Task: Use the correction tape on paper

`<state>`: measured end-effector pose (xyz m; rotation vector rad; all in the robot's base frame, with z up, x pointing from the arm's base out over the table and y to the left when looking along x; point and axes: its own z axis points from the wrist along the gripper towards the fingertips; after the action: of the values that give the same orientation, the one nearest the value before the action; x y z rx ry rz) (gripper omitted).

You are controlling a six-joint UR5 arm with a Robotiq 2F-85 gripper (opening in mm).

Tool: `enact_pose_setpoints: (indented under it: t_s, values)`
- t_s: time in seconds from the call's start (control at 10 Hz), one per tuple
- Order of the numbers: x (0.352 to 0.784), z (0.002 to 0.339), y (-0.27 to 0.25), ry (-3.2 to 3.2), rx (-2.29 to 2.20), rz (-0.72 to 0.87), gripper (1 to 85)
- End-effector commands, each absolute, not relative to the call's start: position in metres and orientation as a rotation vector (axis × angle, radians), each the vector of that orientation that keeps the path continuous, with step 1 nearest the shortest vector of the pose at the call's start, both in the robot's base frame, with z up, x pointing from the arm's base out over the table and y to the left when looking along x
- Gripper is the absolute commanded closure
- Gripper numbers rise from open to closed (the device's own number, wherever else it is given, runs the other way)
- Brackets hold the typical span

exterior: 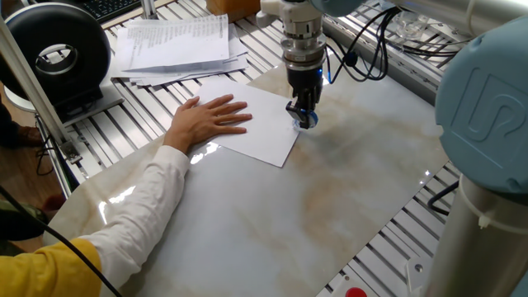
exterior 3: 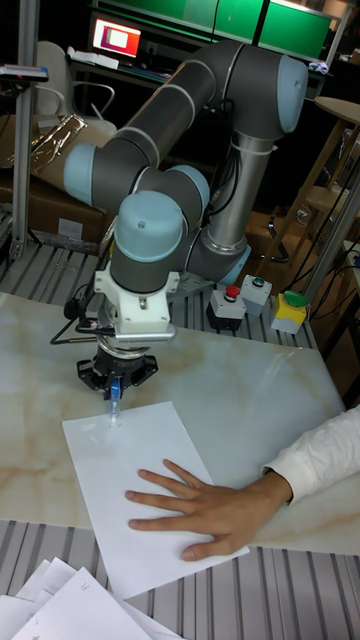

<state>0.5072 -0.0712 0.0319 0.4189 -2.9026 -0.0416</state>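
Black two-finger gripper (exterior: pixel 303 112) is clenched on small blue-and-clear plastic correction tape (exterior 3: pixel 114 401) | tip is pressed at middle of short edge of plain white paper sheet (exterior: pixel 256 132) (pinned by a person's hand (exterior 3: pixel 195 500)) | risk: paper could be dragged or torn if pressed too hard off the edge

The paper (exterior: pixel 247 124) is lying flat on the marble tabletop (exterior: pixel 330 190), a plain white blank sheet turned at an angle to the tabletop's edges. A person's hand (exterior: pixel 206 121) is pressing on it, palm down with fingers spread. The correction tape (exterior: pixel 304 119), a small dispenser of blue and clear plastic, is standing upright at the paper's edge farthest from the hand, its tip touching the sheet near the middle of that edge. The gripper (exterior: pixel 303 114) is clamping it from above.
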Motion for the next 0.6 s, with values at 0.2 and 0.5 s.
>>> enact_pose_setpoints:
  t_s: [0.2, 0.5]
  values:
    - [0.526, 0.044, -0.079, -2.924, 0.476, 0.038, 84.0]
    - [0.536, 0.041, -0.071, -2.936, 0.467, -0.009, 84.0]
